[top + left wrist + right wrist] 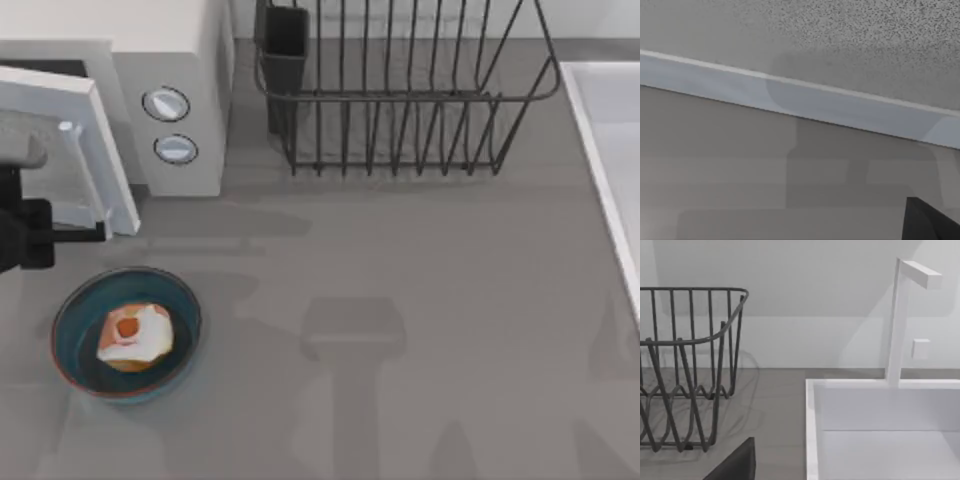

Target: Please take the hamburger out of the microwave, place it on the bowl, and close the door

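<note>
**A:** Where does your hamburger (135, 337) sit?

**B:** Inside the bowl (72, 305), near the table's (400, 300) left front. You can log it as out of the microwave (170, 60).

**A:** And the door (85, 150)?

**B:** Swung out, not shut. Your left gripper (40, 235) is at the far left edge, just beside the door's lower corner; jaw state: cannot tell.

**A:** Right side?

**B:** Your right wrist view shows the dish rack (685, 370) and the white sink (880, 430) with its faucet (900, 315).
</note>
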### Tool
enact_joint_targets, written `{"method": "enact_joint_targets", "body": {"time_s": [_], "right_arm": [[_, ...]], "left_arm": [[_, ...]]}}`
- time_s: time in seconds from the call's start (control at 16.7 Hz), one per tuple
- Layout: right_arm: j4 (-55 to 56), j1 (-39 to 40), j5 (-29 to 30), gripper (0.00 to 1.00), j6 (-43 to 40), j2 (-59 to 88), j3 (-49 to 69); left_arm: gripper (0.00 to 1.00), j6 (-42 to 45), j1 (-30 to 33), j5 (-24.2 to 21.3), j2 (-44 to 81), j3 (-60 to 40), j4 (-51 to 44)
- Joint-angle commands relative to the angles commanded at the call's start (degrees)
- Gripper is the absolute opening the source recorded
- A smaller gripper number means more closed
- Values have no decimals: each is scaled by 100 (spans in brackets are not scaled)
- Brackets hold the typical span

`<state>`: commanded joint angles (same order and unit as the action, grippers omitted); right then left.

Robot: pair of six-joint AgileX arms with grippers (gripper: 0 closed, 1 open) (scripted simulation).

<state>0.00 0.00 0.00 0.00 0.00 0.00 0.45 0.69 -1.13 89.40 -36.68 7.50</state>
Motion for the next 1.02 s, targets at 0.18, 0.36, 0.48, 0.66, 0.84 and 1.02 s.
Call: {"method": "enact_joint_targets", "body": {"time_s": [0.18,0.36,0.48,0.66,0.84,1.02], "right_arm": [[0,0,0,100,0,0,0],[0,0,0,100,0,0,0],[0,0,0,100,0,0,0],[0,0,0,100,0,0,0],[0,0,0,100,0,0,0],[0,0,0,100,0,0,0]], "left_arm": [[0,0,0,0,4,-3,2],[0,0,-17,1,73,-75,-20],[0,-2,-10,1,409,-410,-45],[0,-6,6,2,1244,-1330,-102],[0,-11,20,5,1895,-2069,-170],[0,-12,25,5,2083,-2266,-190]]}}
